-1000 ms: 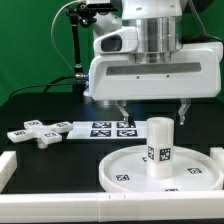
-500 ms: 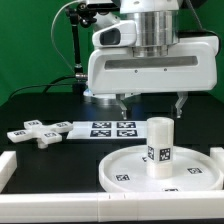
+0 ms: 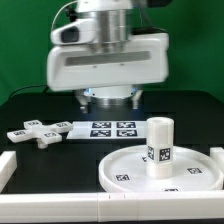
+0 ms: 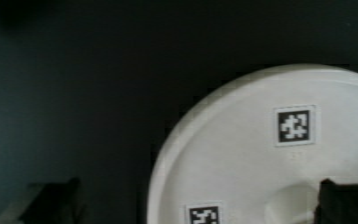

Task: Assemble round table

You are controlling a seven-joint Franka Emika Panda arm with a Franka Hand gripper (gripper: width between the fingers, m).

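The leg (image 3: 160, 147) stands up on the round disc (image 3: 125, 163), so I think the cross base (image 3: 35, 133), at the exterior view's left, goes on next. The pincer (image 4: 202, 198) hangs wide open and holds nothing.

Your arm (image 3: 104, 22) hangs vertical in the exterior view, with the gripper (image 4: 202, 200) pointing straight down. In the wrist view you see its two dark fingers (image 4: 59, 198) standing wide apart.
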